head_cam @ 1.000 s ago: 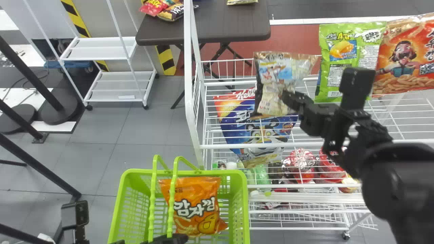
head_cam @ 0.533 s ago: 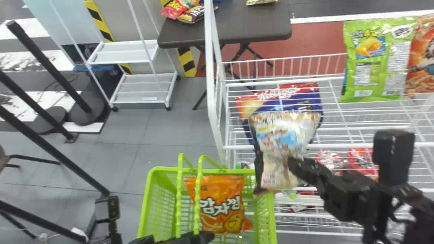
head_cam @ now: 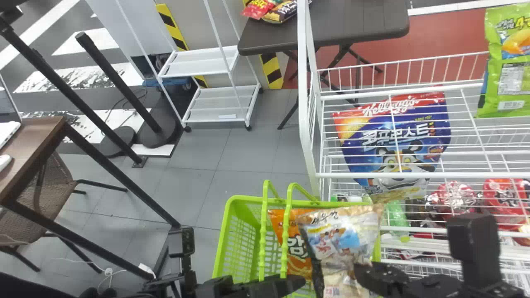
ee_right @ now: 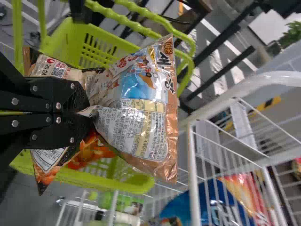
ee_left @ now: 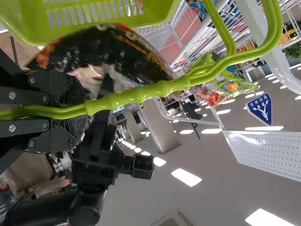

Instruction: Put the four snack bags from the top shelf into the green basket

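1. Green basket (head_cam: 227, 219): its near end is cut off; the left pincer (head_cam: 286, 284) is clenched around its handles (head_cam: 288, 231).
2. Green bag (head_cam: 507, 70), on the top shelf: cropped at the head view's right edge.
3. Silver-brown bag (head_cam: 333, 244), above the basket: long axis nearly lengthwise in the head view, title end toward the top, bottom cut off; the right pincer (head_cam: 362, 271) grasps it.
4. Orange bag (head_cam: 296, 240), in the basket: partly hidden.

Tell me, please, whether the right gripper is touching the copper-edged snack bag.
Touching. The right wrist view shows the right gripper with its jaws pinching the copper-edged snack bag, the wrapper gathering into creases there.
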